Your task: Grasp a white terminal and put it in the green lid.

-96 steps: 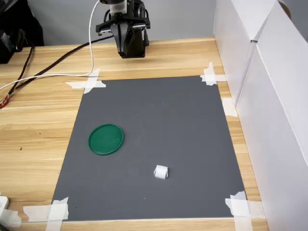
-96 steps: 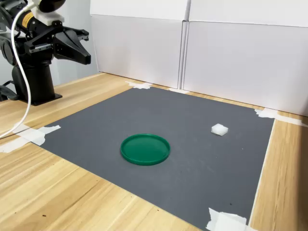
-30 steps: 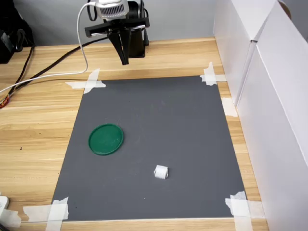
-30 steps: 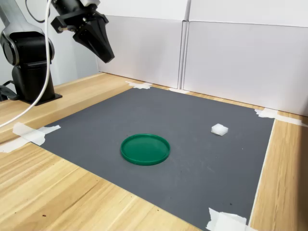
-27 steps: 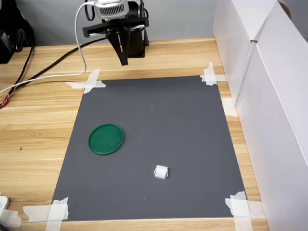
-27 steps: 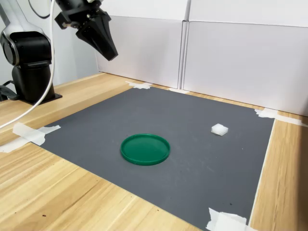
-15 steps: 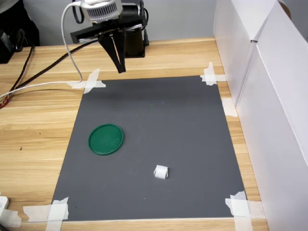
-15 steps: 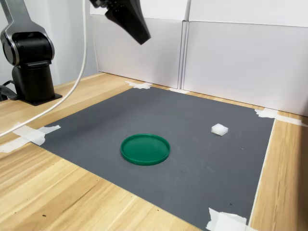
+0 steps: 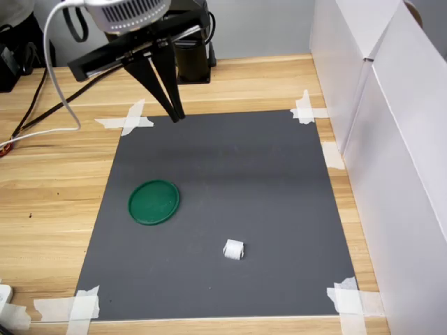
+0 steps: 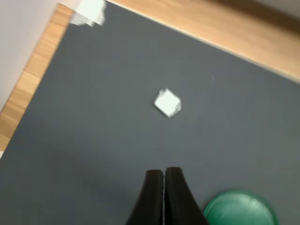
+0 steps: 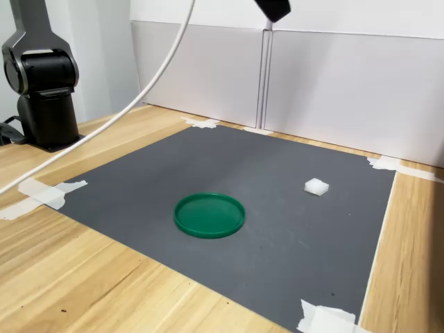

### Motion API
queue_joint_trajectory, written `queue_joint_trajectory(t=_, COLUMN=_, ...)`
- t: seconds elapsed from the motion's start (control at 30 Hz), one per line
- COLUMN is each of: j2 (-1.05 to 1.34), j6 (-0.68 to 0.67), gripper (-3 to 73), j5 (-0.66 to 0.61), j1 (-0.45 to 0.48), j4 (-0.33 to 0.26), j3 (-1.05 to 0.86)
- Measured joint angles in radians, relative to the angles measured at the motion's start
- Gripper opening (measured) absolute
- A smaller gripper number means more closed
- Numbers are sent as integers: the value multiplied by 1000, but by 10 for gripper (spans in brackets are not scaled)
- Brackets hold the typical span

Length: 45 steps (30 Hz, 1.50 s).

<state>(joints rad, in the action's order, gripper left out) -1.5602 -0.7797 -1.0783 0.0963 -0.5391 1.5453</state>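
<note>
Reaching only: your gripper [image 10: 164, 176] hung high, jaws closed, empty; terminal [image 9: 233, 249] sat right of lid [image 9: 154, 202], ungrasped. Everything remained.

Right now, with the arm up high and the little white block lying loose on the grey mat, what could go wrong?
1. The jaws are shut in the wrist view, so descending like this would likely knock the tiny white plastic block rather than grip it.
2. That block sits apart from the flat round dark-green plastic lid, so it could drop during the carry.
</note>
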Motion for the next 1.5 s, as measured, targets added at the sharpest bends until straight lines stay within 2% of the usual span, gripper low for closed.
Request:
queue_joint_trajectory(t=0.17, j2=-79, j6=-80, gripper=-13, j5=-72, j1=-2, j4=-2, j3=134)
queue_joint_trajectory(t=0.23, j2=-109, j6=-96, gripper=-14, j5=-94, j1=-17, j4=17, j3=169)
queue_joint_trajectory(t=0.5, j2=-198, j6=-111, gripper=26, j5=-132, j1=-192, j4=231, j3=208)
queue_joint_trajectory(t=0.67, j2=-228, j6=-130, gripper=154, j5=-118, j1=-252, j4=272, j3=209)
queue_joint_trajectory(t=0.73, j2=-238, j6=-132, gripper=233, j5=-99, j1=-262, j4=280, j3=209)
queue_joint_trajectory(t=0.83, j2=-255, j6=-132, gripper=390, j5=-66, j1=-267, j4=289, j3=209)
queue_joint_trajectory(t=0.93, j2=-269, j6=-131, gripper=525, j5=-33, j1=-267, j4=323, j3=209)
queue_joint_trajectory(t=1.03, j2=-274, j6=-132, gripper=624, j5=-8, j1=-267, j4=334, j3=209)
queue_joint_trajectory(t=1.17, j2=-277, j6=-135, gripper=665, j5=-5, j1=-267, j4=333, j3=209)
queue_joint_trajectory(t=1.4, j2=-289, j6=-158, gripper=668, j5=-35, j1=-267, j4=307, j3=209)
queue_joint_trajectory(t=1.5, j2=-306, j6=-151, gripper=663, j5=-38, j1=-280, j4=320, j3=209)
